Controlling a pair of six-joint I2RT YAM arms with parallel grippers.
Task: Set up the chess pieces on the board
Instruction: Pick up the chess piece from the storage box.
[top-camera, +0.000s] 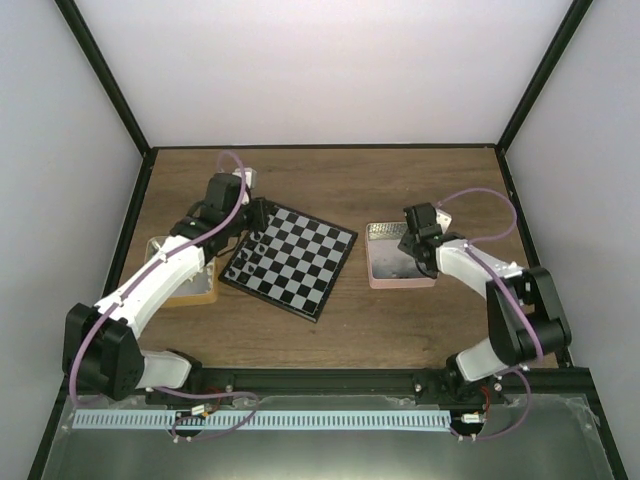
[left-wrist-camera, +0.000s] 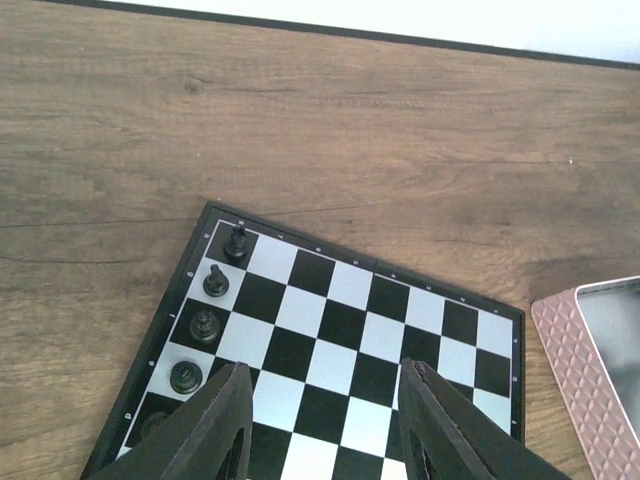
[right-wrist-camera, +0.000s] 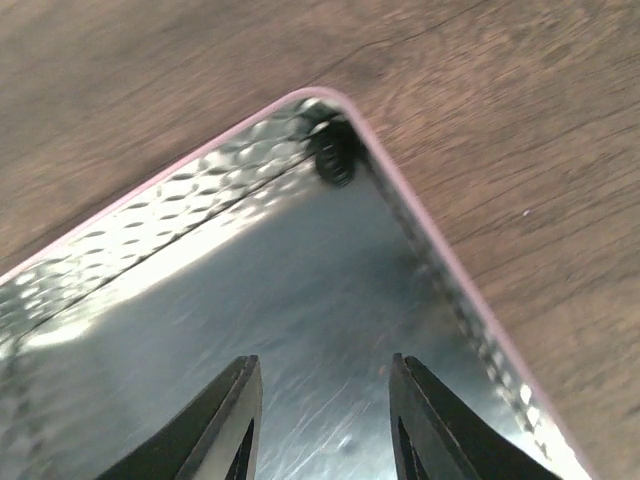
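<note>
The top camera sat high above and behind the arm bases, looking down from far off over the whole brown wood-grain table (top-camera: 400, 330). The left wrist camera hung close over the black-and-pale-grey checked chessboard (left-wrist-camera: 340, 320), with the left gripper (left-wrist-camera: 325, 366) at six o'clock in its frame. The right wrist camera looked from very near into the pink-rimmed, silvery-lined square tray (right-wrist-camera: 150, 220), with the right gripper (right-wrist-camera: 325, 362) at six o'clock. Both wrist views shared that tray, which edged the left wrist frame at four o'clock.
</note>
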